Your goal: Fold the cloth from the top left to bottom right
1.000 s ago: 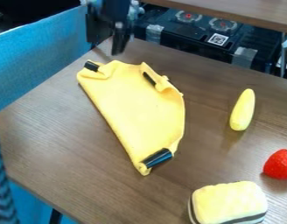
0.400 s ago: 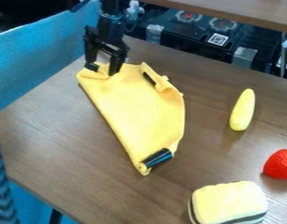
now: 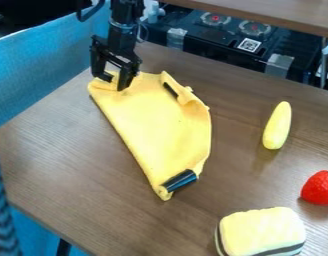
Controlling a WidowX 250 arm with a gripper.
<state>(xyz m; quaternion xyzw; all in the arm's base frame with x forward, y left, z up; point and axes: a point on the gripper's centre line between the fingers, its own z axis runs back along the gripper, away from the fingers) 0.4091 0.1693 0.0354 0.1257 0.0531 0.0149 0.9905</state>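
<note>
Straddling the cloth (image 3: pixel 156 125) by the counter's (image 3: pixel 60 145) far edge, my gripper (image 3: pixel 113 84) is standing apart; I'm expecting light, limp handling, favoring that curled end.

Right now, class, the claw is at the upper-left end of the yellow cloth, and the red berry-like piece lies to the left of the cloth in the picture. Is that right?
Not quite: the camera view shows the red berry-like piece to the right of the yellow cloth. The claw is indeed at the cloth's upper-left end.
</note>
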